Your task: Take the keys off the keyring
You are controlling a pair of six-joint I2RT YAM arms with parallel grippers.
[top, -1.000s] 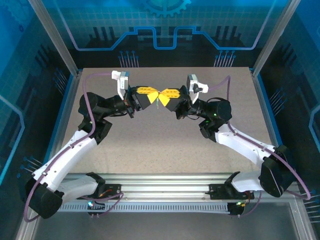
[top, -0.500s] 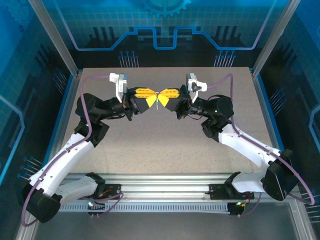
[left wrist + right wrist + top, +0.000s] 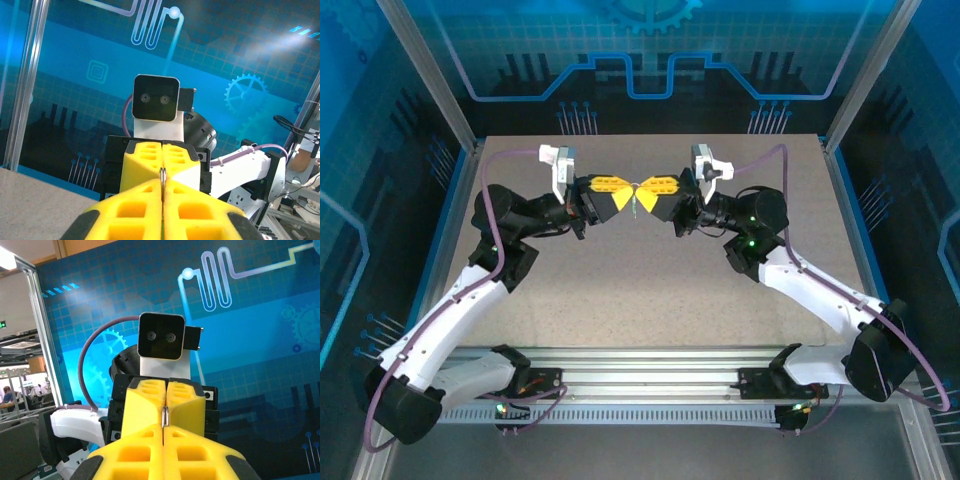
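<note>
My two grippers meet tip to tip above the middle of the table. Between the tips a thin metal keyring [image 3: 162,177] stands edge-on, and it shows the same way in the right wrist view [image 3: 164,416]. My left gripper [image 3: 631,190] [image 3: 163,189] is shut on one side of it. Facing it, my right gripper [image 3: 643,190] [image 3: 164,429] is shut on the other side. From above, a thin pale sliver [image 3: 635,205] hangs just under the tips; I cannot tell whether it is a key or part of the ring. The keys are otherwise hidden by the yellow fingers [image 3: 610,192].
The beige tabletop [image 3: 650,290] lies below both arms. Aluminium posts [image 3: 425,70] and blue panels [image 3: 650,50] close in the sides and the back. A metal rail [image 3: 650,365] runs along the near edge between the arm bases.
The joined gripper tips have stayed in about the same place. The right arm's elbow has hardly moved. Both fingers still meet on the ring.
</note>
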